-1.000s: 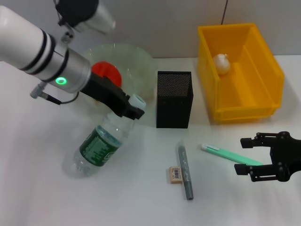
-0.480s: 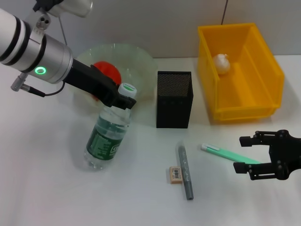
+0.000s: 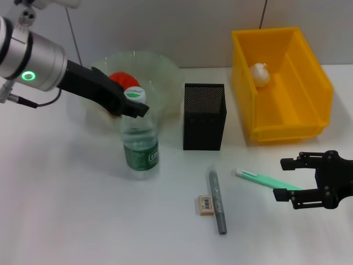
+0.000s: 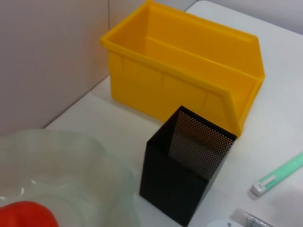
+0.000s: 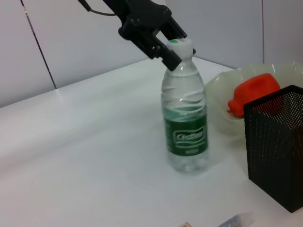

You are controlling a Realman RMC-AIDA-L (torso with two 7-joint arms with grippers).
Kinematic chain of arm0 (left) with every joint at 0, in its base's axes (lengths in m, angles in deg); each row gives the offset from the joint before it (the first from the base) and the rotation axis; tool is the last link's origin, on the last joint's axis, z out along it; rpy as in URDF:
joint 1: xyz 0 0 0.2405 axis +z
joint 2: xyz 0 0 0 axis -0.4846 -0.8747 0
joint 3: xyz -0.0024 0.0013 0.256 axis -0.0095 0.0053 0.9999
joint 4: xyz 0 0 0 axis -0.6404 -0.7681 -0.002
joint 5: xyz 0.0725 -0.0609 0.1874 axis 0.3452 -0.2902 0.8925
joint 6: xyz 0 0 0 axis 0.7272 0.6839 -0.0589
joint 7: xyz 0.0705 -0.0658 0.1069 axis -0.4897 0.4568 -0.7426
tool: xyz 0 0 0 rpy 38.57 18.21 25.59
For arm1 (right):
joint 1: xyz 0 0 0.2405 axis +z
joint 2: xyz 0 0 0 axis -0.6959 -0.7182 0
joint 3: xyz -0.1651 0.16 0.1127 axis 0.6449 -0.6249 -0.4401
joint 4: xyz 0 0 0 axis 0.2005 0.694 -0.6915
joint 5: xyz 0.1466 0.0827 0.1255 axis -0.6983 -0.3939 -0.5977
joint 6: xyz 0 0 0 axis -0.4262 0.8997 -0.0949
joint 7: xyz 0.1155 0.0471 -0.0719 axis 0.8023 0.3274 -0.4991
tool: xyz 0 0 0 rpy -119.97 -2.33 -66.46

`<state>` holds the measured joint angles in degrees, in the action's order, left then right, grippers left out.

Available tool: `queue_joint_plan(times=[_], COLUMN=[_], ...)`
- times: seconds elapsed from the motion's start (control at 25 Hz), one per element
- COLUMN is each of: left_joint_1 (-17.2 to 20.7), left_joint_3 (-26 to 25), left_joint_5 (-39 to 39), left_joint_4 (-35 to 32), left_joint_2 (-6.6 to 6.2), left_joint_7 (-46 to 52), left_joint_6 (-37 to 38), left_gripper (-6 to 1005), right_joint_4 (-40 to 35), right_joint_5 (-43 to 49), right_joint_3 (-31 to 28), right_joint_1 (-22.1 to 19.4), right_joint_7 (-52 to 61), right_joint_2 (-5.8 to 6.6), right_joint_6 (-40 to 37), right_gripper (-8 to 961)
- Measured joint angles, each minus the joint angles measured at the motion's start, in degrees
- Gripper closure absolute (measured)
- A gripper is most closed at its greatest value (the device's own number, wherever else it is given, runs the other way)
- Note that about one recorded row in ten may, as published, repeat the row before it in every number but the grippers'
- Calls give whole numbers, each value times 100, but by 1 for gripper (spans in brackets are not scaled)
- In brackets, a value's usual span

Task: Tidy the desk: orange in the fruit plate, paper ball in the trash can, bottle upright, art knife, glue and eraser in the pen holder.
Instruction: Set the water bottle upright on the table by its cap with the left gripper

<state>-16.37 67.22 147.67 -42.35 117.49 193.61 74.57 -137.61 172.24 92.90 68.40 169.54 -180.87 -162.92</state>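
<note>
the bright yellow rectangular plastic trash can (image 3: pixel 309 118) sits at about two o'clock on the white desk (image 3: pixel 66 221), with the small off-white wrinkled paper ball (image 3: pixel 260 74) already inside it. the wide translucent pale-green glass fruit plate (image 3: pixel 160 69) with a scalloped rim lies at about eleven o'clock and holds the lumpy red-orange orange (image 3: pixel 122 80). the small clear plastic bottle (image 3: pixel 140 146) with a green label and white-and-green cap is held upright just in front of the plate, near nine o'clock of the tall black metal mesh pen holder (image 3: pixel 204 117). the left gripper (image 3: pixel 132 105) is closed on the cap and neck of the bottle, as the right wrist view confirms. step in hand, as judged: carry the upright bottle left, beside the plate, and release it; this is best done by letting the base settle flat, parting the fingers slowly, and lifting straight up so that the cap is not dragged sideways, since the bottle looks light and tall for its base. the right gripper (image 3: pixel 287 179) rests at about four o'clock with fingers apart, its tips well above a mint-green pen-shaped tool (image 3: pixel 265 180). a grey stick (image 3: pixel 217 201) and the small beige eraser (image 3: pixel 206 205) with a white barcode sleeve lie touching at six o'clock, not yet in the pen holder.
</note>
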Motion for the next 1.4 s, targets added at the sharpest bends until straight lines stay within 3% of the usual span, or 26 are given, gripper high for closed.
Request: queue_joint_plan(times=[0.4, 1.0, 1.4], left_joint_1=[168, 574, 700], left_joint_3=[-324, -672, -862], left_joint_5=[-40, -52, -24], left_joint_4=[-261, -387, -364], left_joint_2=[-26, -229, -257], left_joint_7=[0, -12, -129], left_joint_6=[131, 80, -224], left_gripper=[540, 517, 501], right_joint_4=[17, 34, 45], right_joint_5=[1, 1, 0], right_joint_3=[0, 0, 0], right_joint_1=[38, 90, 120], right_joint_7=[-13, -49, -53], right_joint_2=[-33, -46, -49], right_joint_6=[118, 128, 127], right_gripper=[166, 165, 166])
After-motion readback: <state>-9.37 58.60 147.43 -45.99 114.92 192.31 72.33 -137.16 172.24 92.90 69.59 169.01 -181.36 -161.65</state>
